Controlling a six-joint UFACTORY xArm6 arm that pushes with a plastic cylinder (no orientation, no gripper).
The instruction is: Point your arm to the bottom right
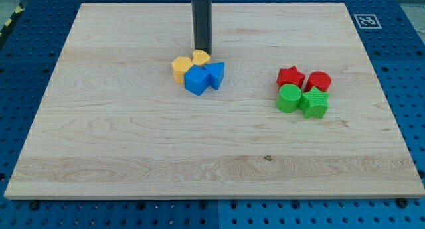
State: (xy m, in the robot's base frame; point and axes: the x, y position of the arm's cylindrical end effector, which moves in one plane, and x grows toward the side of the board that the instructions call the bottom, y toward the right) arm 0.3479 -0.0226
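My tip [202,49] sits at the view's top centre, bare, touching the yellow heart [201,56]; nothing is clamped. Target: the board [133,143], bottom right corner, well apart. No block needs pushing. The blocks look light and slippery; steer clear of the red and green cluster [303,90].

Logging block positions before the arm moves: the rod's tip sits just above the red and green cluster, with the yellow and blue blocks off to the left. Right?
Not quite. The camera view shows my tip just above the yellow and blue blocks, at the yellow heart. The red and green cluster lies apart, toward the view's right.
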